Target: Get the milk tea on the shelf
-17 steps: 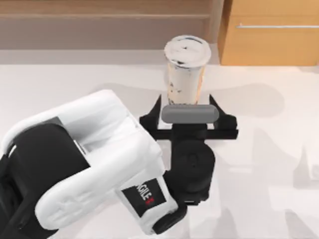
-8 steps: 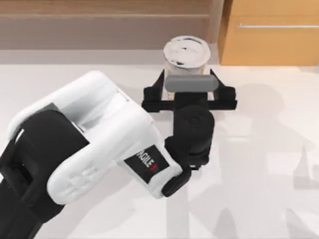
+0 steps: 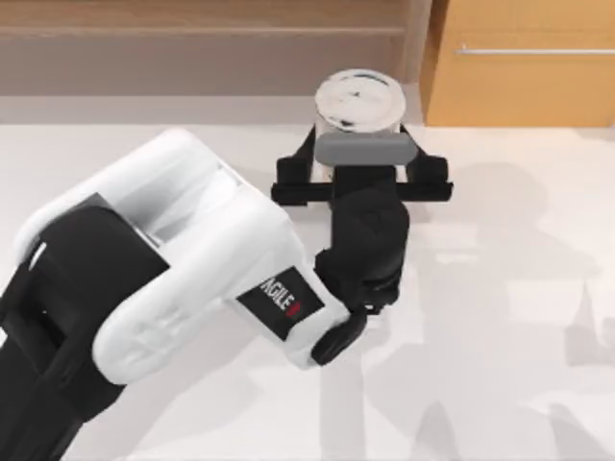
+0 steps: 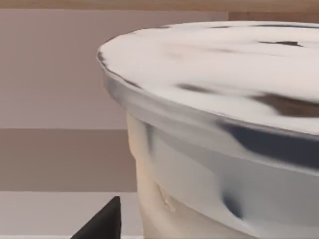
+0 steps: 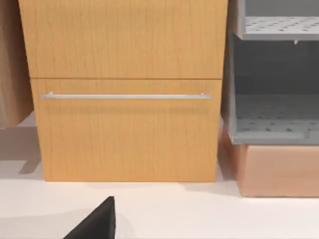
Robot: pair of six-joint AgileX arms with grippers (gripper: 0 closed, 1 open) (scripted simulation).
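Left gripper (image 3: 360,173) is at the milk tea (image 3: 359,100), far centre of the table (image 3: 500,317), just in front of the shelf (image 3: 192,43). Its black fingers (image 3: 291,179) stand spread either side of the cup w/ the cup body between them; whether the pads touch the wall yet I cannot tell, so I read it as open around the cup, not clamped. The left wrist view sits right up against the lid and upper wall of the milk tea (image 4: 199,164), w/ one fingertip (image 4: 102,224) below.

Step in hand, by my read: close on the cup. Do it well by squeezing on the body below the lid rim, gently, since thin plastic prob. gives; keep the cup upright and centred between fingers so it doesn't tip.

Edges & room: shelf boards run along the far edge, to the left of the cup; the grey post (image 3: 415,43) and the orange-wood cabinet (image 3: 524,67) stand close on the right, so lift straight up first, then go far-left. Open table lies near and right. Right gripper (image 5: 94,221) is parked, facing the cabinet (image 5: 124,89); fingers' state unclear.
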